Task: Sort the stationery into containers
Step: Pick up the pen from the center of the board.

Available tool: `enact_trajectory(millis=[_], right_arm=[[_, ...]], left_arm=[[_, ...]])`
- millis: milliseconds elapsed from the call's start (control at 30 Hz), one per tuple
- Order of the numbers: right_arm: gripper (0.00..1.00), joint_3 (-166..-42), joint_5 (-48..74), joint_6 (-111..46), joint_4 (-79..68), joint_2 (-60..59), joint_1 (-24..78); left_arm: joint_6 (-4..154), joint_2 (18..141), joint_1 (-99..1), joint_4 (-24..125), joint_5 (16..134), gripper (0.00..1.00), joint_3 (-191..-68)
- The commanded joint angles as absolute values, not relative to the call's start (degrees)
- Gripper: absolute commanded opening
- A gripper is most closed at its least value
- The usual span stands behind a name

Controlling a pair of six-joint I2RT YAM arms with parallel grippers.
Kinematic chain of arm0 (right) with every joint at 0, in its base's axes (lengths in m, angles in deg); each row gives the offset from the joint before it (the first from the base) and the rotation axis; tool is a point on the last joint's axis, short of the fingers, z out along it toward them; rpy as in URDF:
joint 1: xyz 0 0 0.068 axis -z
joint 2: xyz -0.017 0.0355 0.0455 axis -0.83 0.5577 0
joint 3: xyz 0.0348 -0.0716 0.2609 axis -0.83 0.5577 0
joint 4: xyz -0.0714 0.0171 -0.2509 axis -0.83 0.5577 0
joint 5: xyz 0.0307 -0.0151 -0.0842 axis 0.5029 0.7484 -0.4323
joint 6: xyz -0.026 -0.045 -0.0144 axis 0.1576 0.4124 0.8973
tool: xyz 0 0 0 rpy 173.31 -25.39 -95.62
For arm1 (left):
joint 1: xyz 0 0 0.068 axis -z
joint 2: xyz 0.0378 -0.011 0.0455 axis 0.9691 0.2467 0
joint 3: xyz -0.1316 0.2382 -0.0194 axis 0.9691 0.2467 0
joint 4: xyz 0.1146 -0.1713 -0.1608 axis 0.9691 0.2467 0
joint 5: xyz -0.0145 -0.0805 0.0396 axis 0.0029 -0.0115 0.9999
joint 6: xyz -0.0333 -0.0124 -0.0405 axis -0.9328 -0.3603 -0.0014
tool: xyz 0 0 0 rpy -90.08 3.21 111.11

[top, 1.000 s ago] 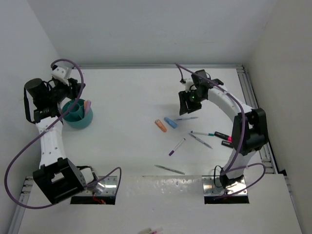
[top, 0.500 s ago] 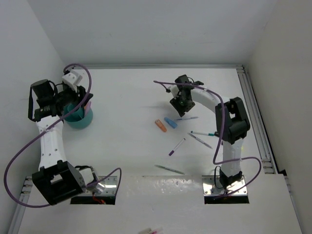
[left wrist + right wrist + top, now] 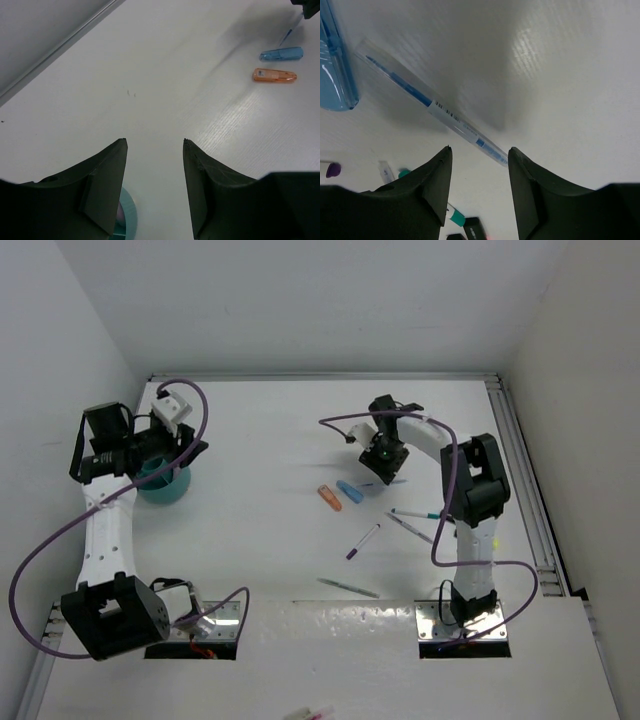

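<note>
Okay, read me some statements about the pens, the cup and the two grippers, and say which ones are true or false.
1. The left gripper holds a marker. False: its jaws stand open and empty, by the teal cup.
2. The orange highlighter and the blue highlighter lie side by side on the table. True.
3. The right gripper hangs open over a clear blue-ink pen. True.
4. The teal cup touches the highlighters. False: it stands well apart from them.

We see a smooth white table top (image 3: 270, 440). At its left stands a round teal-green cup (image 3: 163, 490). Well apart to the right lie a stubby orange highlighter (image 3: 329, 497) just beside a stubby blue highlighter (image 3: 350, 490), a thin clear blue pen (image 3: 445, 115), a thin purple pen (image 3: 363, 541) and a thin grey pen (image 3: 348, 587).
</note>
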State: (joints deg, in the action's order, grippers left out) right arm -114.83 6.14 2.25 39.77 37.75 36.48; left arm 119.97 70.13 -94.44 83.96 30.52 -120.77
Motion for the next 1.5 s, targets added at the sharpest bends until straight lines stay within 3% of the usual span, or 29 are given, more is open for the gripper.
enact_trajectory(millis=[0, 433, 533, 567, 700, 900, 1033, 1167, 1467], right_arm=[[0.48, -116.99, 8.86, 6.51, 41.95, 38.52, 37.12], [0.34, -116.82, 7.28, 10.29, 40.03, 43.53, 37.91], [0.21, -115.51, 5.87, 11.96, 38.54, 43.27, 38.00], [0.12, -115.33, 4.04, 12.23, 38.27, 43.10, 38.00], [0.00, -116.11, 2.88, 11.62, 38.00, 40.91, 39.66], [0.00, -121.55, 5.43, 3.02, 38.44, 34.05, 41.60], [0.00, -125.52, 19.38, -9.89, 39.94, 27.99, 40.64], [0.00, -121.84, 30.90, -24.65, 34.07, 21.40, 37.48], [0.00, -118.13, 39.71, -33.38, 25.52, 15.23, 26.31]], left_arm=[[121.28, 70.31, -93.21, 83.46, 29.73, 0.55, -121.40], [119.35, 69.87, -90.92, 80.65, 32.10, 0.55, -120.08], [117.77, 69.61, -90.39, 78.27, 32.28, 0.55, -119.82], [117.50, 69.69, -90.31, 77.75, 32.45, 0.55, -119.82], [114.52, 69.87, -88.99, 73.63, 32.80, 0.54, -119.38], [94.41, 69.52, -86.88, 62.11, 33.16, 0.54, -119.64], [78.07, 68.64, -83.54, 55.43, 34.89, 0.54, -118.94], [60.41, 68.90, -79.68, 48.31, 36.14, 0.55, -116.13], [56.77, 72.86, -72.64, 47.68, 39.31, 0.60, -118.14]])
